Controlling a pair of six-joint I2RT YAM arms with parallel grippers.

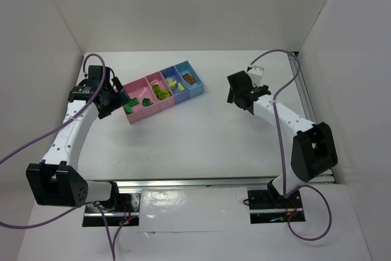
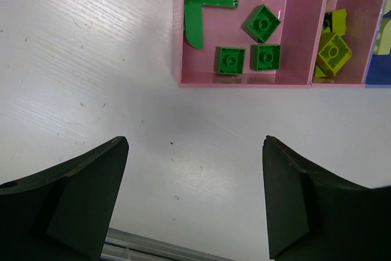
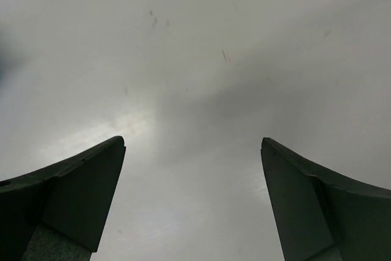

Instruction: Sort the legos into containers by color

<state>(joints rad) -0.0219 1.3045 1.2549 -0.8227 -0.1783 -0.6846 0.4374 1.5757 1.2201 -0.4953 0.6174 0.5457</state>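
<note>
The left tool (image 2: 194,151) has its jaws wide apart with nothing between them, just short of the near wall of the end pink bin (image 2: 244,79). The right tool (image 3: 192,151) is also spread and empty, over bare tabletop (image 3: 195,41).

The legos all lie inside the bins (image 1: 160,95). The dark green legos (image 2: 231,60) are in the end pink bin and the yellow-green legos (image 2: 333,53) in the pink bin beside it. Paler pieces are in the darker blue bin, and the orange-brown lego (image 1: 189,79) is in the light blue one at the row's far end.

The row sits aslant toward the far left corner of the tabletop. No loose brick shows on the tabletop, so the sorting looks finished. That would explain why both tools are empty and off the bins, the left one by the row's left end and the right one well apart, toward the right edge.
</note>
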